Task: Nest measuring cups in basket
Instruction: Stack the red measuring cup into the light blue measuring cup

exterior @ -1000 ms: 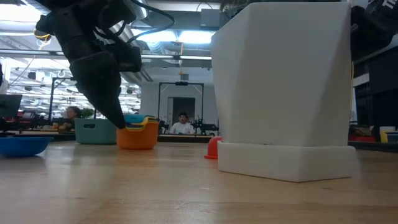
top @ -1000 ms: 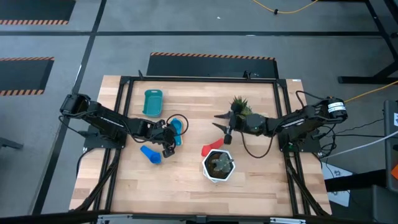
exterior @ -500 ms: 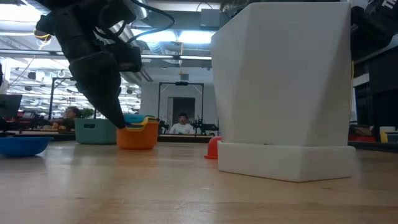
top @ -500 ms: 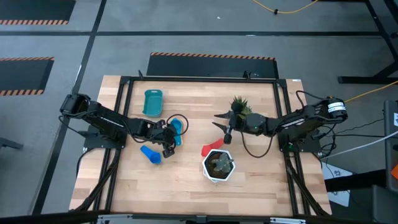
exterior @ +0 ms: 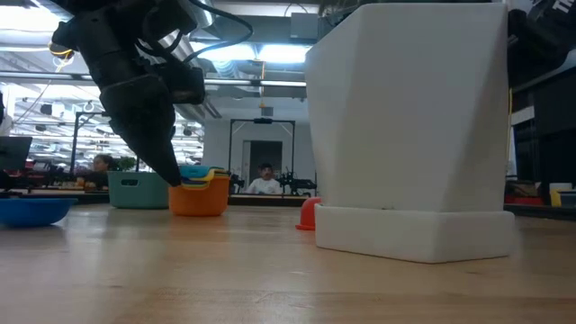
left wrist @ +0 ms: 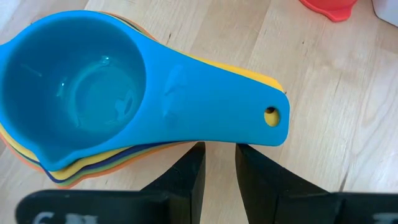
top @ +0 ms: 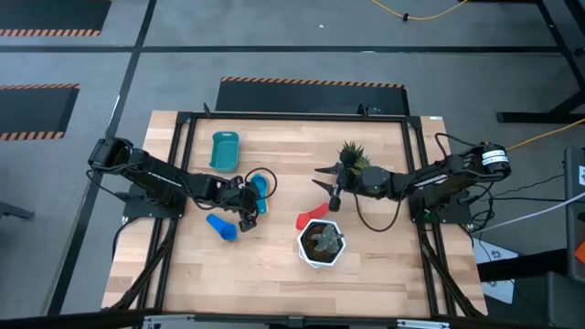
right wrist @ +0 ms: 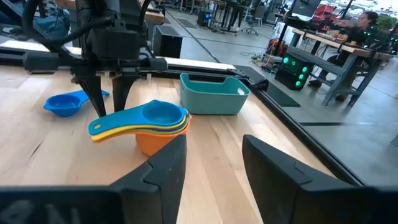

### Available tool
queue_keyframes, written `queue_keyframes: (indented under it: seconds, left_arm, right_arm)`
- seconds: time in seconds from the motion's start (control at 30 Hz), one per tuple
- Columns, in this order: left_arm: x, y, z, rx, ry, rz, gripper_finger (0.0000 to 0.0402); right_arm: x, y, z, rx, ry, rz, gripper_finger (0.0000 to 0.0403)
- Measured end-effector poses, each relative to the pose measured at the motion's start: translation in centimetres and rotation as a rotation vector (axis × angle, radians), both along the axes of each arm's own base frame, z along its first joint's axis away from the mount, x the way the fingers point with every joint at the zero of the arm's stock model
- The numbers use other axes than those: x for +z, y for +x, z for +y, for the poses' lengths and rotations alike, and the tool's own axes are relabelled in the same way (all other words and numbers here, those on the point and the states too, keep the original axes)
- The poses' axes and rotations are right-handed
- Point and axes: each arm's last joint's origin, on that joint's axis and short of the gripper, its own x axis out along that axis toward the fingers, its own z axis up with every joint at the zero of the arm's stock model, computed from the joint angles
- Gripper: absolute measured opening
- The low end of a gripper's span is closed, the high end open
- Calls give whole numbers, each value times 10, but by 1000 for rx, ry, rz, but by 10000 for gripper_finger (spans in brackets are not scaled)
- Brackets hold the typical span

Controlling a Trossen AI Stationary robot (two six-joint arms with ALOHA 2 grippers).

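Your left wrist view alone shows left gripper [left wrist: 219, 163] fingers slightly parted beside the nested cup stack's [left wrist: 93, 112] handles, gripping nothing | teal basket [top: 224, 151] holds nothing you can see, stack near it | right gripper [right wrist: 211, 163] open, hovering | dark blue cup [top: 220, 226], red cup [top: 313, 217] loose | white plant pot [exterior: 414, 126] blocks low view

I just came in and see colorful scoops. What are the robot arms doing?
They are stacking measuring cups. The left gripper sits right at the handles of a stack with a light blue cup on top. A dark blue cup and a red cup lie loose on the table. The basket holds nothing. The right gripper waits, jaws open.
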Motion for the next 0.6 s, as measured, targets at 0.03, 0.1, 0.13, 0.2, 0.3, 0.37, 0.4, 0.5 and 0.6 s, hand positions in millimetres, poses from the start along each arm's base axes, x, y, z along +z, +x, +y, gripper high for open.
queue_keyframes:
  seconds: [0.03,0.1,0.13,0.2,0.3,0.37,0.4,0.5,0.6]
  left_arm:
    - [0,0,0,0,0,0,81]
    - [0,0,0,0,0,0,81]
    - [0,0,0,0,0,0,81]
    - [0,0,0,0,0,0,81]
    - [0,0,0,0,0,0,81]
    - [0,0,0,0,0,0,81]
    - [0,0,0,0,0,0,81]
    - [0,0,0,0,0,0,81]
    - [0,0,0,0,0,0,81]
  right_arm:
    - [-1,0,0,9,1,5,163]
    - [-2,0,2,86,11,19,168]
    - [-3,0,3,136,16,32,176]
    - [-6,0,3,198,33,65,207]
    - [-8,-1,0,184,76,78,281]
    - [-11,-1,-2,202,102,99,334]
    - [-11,-1,-2,222,107,103,358]
    - [-12,-2,-1,255,118,114,392]
    - [-14,-2,-1,259,133,138,378]
